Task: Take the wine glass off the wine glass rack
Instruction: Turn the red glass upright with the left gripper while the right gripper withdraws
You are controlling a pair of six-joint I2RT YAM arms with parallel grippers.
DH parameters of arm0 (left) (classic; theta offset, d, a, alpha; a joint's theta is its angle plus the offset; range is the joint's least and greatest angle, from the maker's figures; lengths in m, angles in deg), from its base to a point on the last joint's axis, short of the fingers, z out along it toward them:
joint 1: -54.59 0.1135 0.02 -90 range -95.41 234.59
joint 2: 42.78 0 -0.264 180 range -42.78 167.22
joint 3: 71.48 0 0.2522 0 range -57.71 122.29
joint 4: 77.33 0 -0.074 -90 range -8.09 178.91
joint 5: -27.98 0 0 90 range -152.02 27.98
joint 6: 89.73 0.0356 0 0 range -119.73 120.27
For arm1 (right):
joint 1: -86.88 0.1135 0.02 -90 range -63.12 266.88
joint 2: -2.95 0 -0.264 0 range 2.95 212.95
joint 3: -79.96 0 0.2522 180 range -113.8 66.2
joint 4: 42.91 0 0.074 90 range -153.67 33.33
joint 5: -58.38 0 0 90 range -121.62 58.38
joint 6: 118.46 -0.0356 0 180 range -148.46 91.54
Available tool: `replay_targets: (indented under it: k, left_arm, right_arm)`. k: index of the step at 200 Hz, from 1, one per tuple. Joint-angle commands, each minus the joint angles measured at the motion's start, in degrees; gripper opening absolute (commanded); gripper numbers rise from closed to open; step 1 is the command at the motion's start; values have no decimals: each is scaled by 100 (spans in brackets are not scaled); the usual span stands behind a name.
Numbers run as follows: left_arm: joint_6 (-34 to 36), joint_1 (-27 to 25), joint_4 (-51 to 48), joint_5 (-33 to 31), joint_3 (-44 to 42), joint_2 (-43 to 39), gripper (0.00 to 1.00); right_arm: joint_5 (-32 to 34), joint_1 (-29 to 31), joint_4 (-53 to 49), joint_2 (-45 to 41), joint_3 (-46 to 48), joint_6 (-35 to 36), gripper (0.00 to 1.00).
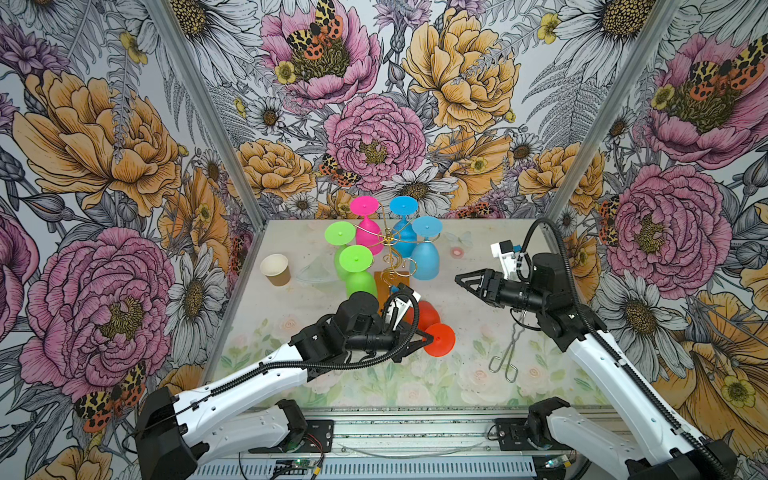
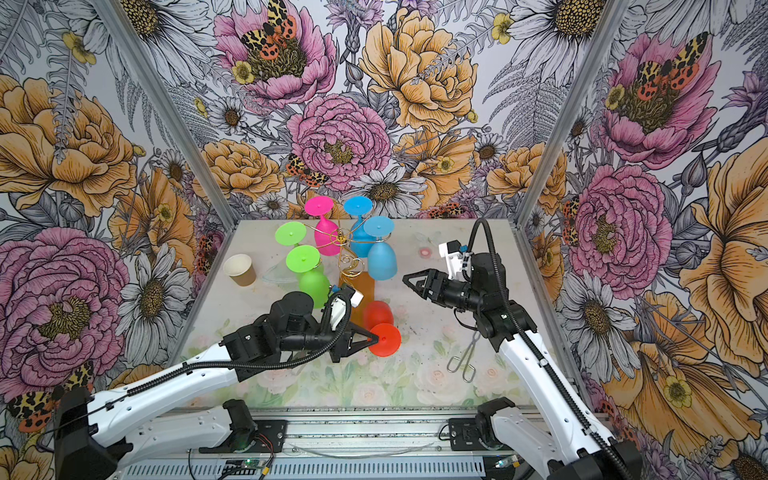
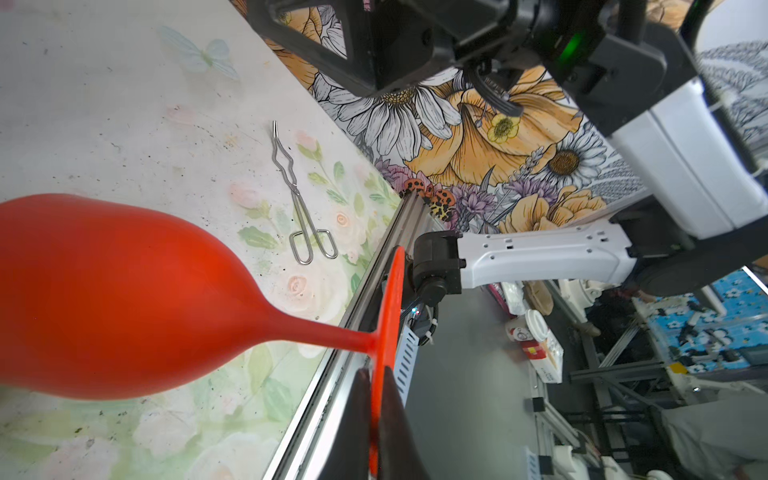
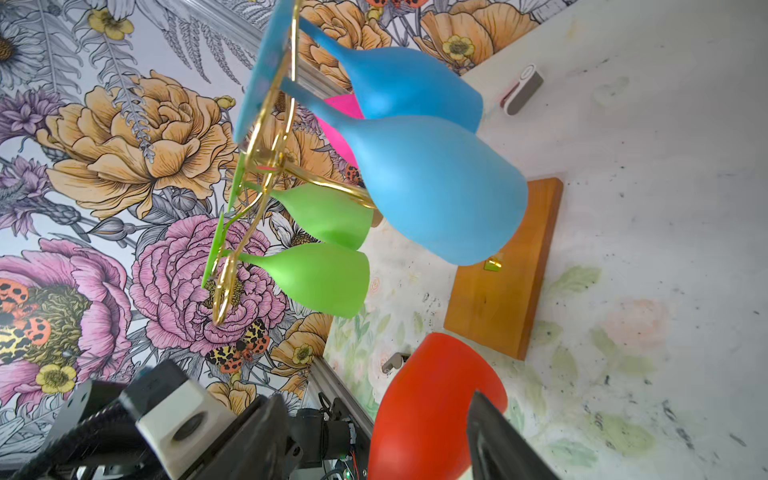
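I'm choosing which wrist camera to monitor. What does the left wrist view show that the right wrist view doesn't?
Only left wrist: the left tool pinching the flat foot of the matte red wine glass, plus thin metal tongs on the table. Only right wrist: the gold wire rack on its orange-brown wooden base, blue wine glasses and green wine glasses hanging inverted. Both: that red glass's bowl, off the rack.

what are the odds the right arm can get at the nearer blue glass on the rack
Probably yes: the right gripper is open and empty, facing the nearer blue glass with nothing seen between them.
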Motion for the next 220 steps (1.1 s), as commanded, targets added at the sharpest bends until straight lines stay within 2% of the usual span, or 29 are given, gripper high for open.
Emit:
replay_targets:
  k: [1, 57, 92, 118, 155, 220]
  left_arm:
    - [898, -265, -115, -391, 175, -207, 0]
    - [2261, -672, -571, -252, 171, -761, 0]
    - [3137, -927, -1197, -733, 575, -677, 0]
    - [3934, -971, -1799, -1319, 866, -450, 0]
    - [4795, -1018, -1874, -2278, 895, -367, 0]
    - [6232, -1823, -1953, -4050, 727, -205, 0]
  right_arm:
    - [49, -145, -446, 118, 25, -28, 75]
    - [67, -184, -796, 400, 64, 120, 75]
    - [-394, -218, -894, 637, -9, 163, 76]
    - [-490, -297, -938, 749, -210, 175, 76]
    - [-562, -363, -1009, 932, -507, 186, 76]
    - [-571, -473, -1508, 1275, -1284, 427, 73]
